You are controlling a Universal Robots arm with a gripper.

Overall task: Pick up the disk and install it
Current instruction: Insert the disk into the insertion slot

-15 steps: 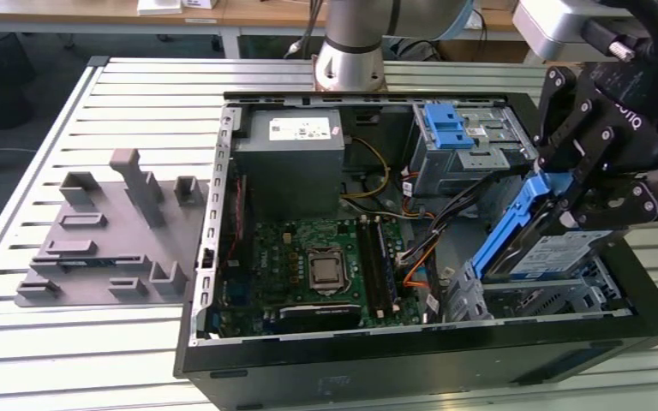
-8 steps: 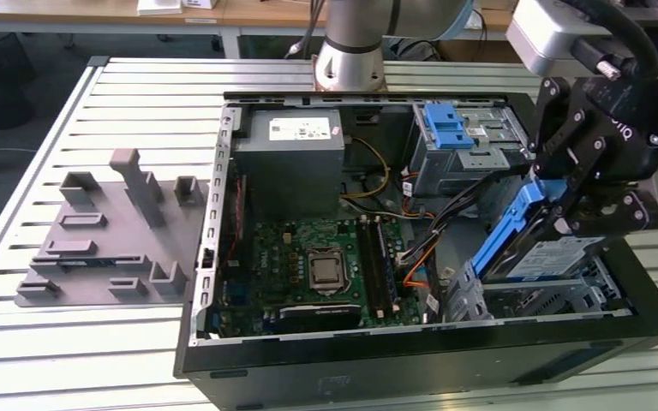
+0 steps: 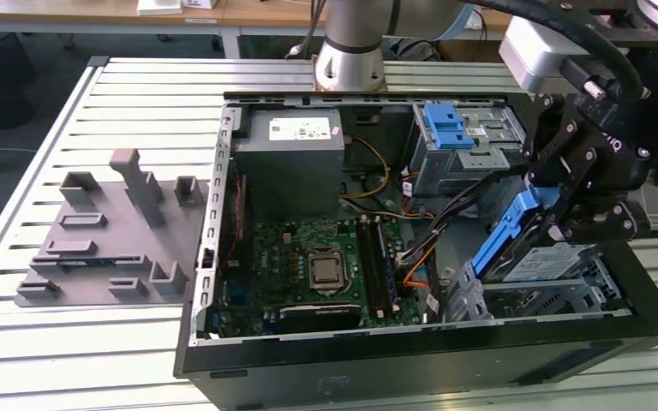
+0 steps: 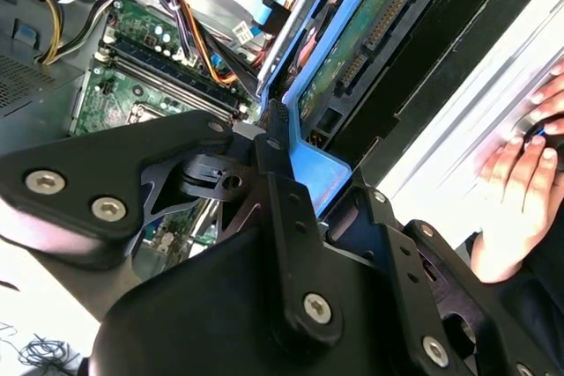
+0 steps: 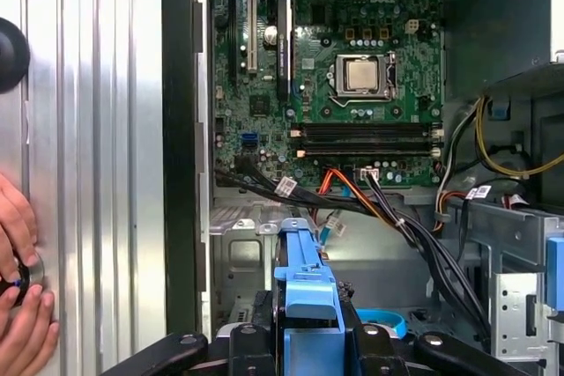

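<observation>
The disk, a silver hard drive in a blue plastic bracket, hangs tilted over the metal drive bay in the open computer case's corner at the exterior view's right. My black gripper is shut on it from above. In the first wrist view the blue bracket sticks out between the fingers of the gripper. In the second wrist view the disk's green circuit-board underside and bracket run away from the gripper.
Inside the case lie the motherboard, a grey power-supply box, a grey cage with a blue latch and loose cables. A grey fixture sits on the slatted table. A person's hand rests on the table beside the case.
</observation>
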